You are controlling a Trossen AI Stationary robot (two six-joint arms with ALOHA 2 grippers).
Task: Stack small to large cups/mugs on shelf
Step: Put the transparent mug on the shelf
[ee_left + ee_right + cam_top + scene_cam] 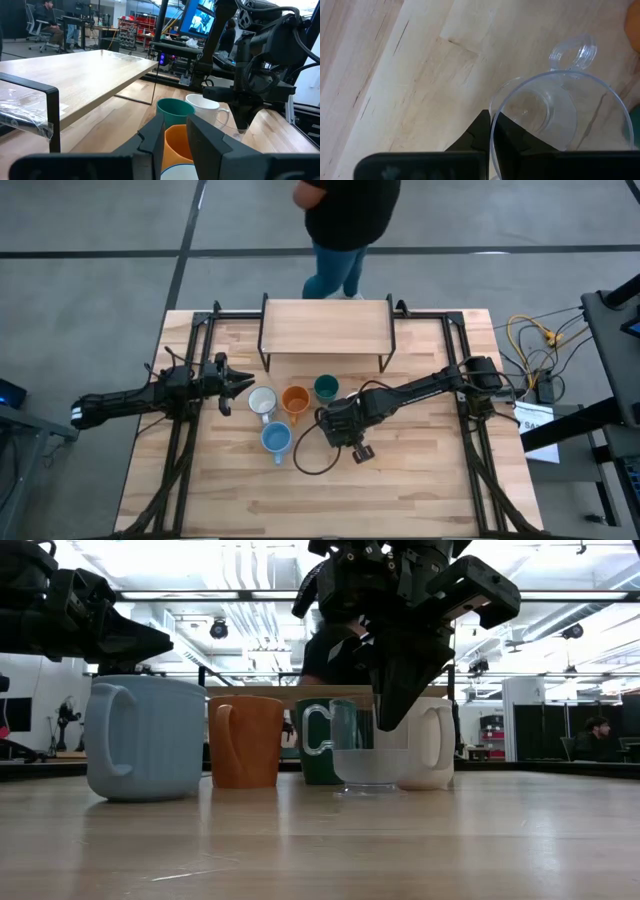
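The shelf (pixel 325 328) stands at the table's far edge. In front of it stand a white mug (pixel 262 401), an orange mug (pixel 296 400), a dark green cup (pixel 326 388) and a light blue mug (pixel 276 439). Another white mug (pixel 430 743) shows in the low view behind a clear glass (pixel 372 755), whose base rests on the table. My right gripper (pixel 386 720) is shut on the glass, and the arm hides the glass in the high view. My left gripper (pixel 240 385) hovers open, level, to the left of the mugs, with nothing between its fingers. My right gripper grips the clear glass by its rim (pixel 493 120), on the side about a quarter turn from the handle (pixel 572 50). One finger is inside the glass and one outside. The fingers come steeply from above. The glass stands upright on the table.
A person (pixel 345 220) stands beyond the table's far edge, behind the shelf. A dark cable (pixel 305 460) hangs in a loop from my right arm, above the table, near the blue mug. Bare wood lies toward the near edge.
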